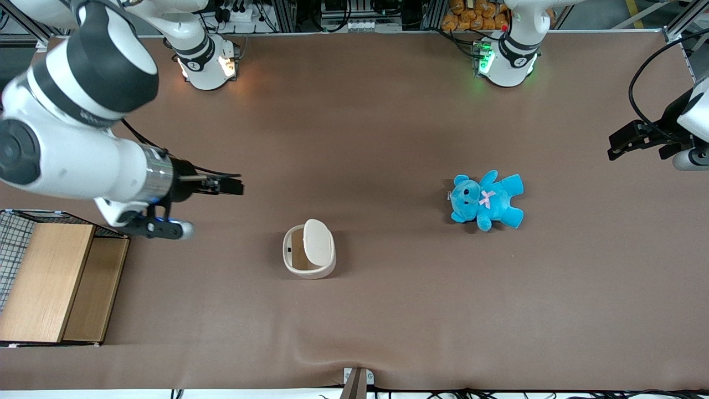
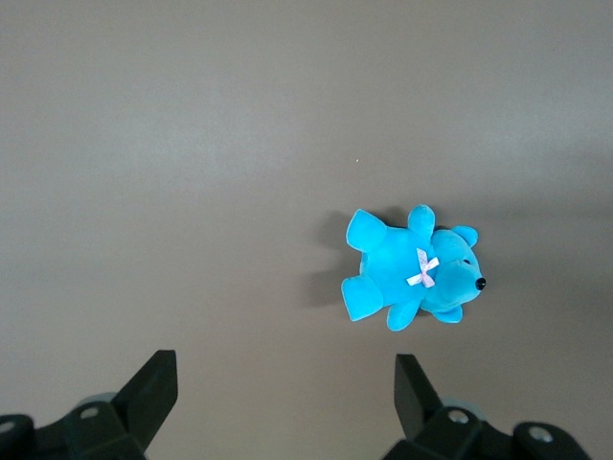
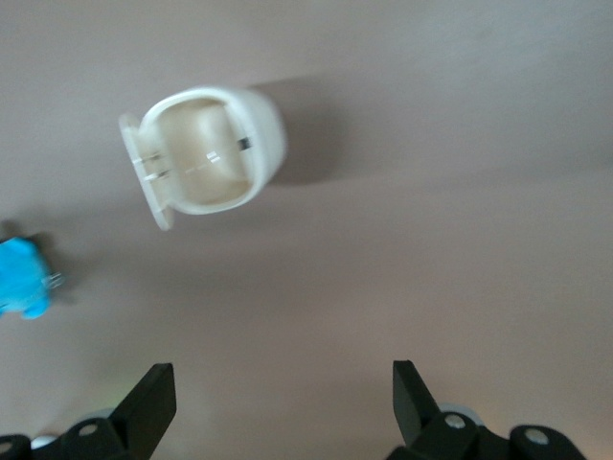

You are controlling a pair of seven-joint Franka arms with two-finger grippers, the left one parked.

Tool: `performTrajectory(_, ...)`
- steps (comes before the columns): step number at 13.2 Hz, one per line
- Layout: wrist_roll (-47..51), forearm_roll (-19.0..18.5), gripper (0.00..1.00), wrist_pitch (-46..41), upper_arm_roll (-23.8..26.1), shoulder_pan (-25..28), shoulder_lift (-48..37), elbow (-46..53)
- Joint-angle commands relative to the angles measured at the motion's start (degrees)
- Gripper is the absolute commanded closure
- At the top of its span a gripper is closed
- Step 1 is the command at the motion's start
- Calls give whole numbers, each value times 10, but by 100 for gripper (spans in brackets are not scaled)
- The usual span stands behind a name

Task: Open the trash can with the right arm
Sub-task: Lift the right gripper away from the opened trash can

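Note:
The cream-white trash can (image 1: 308,250) stands on the brown table near the middle, its lid (image 1: 318,242) swung up and its tan inside showing. It also shows in the right wrist view (image 3: 206,153), lid tipped open. My right arm's gripper (image 1: 230,184) hangs above the table toward the working arm's end, farther from the front camera than the can and apart from it. Its fingers (image 3: 153,398) are spread wide and empty, with bare table between them.
A blue teddy (image 1: 486,200) lies toward the parked arm's end; it also shows in the left wrist view (image 2: 410,268) and the right wrist view (image 3: 21,278). A wooden box with wire mesh (image 1: 50,280) sits at the working arm's end.

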Motion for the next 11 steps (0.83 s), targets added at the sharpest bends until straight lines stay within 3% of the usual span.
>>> performTrajectory(1,-11,-34,0,-9,-13,-4,-70,-50)
performTrajectory(4,-112,-27,0,-16,-81,-3,-146,-101)
performTrajectory(11,-208,-21,0,4,-175,-5,-304,-255)
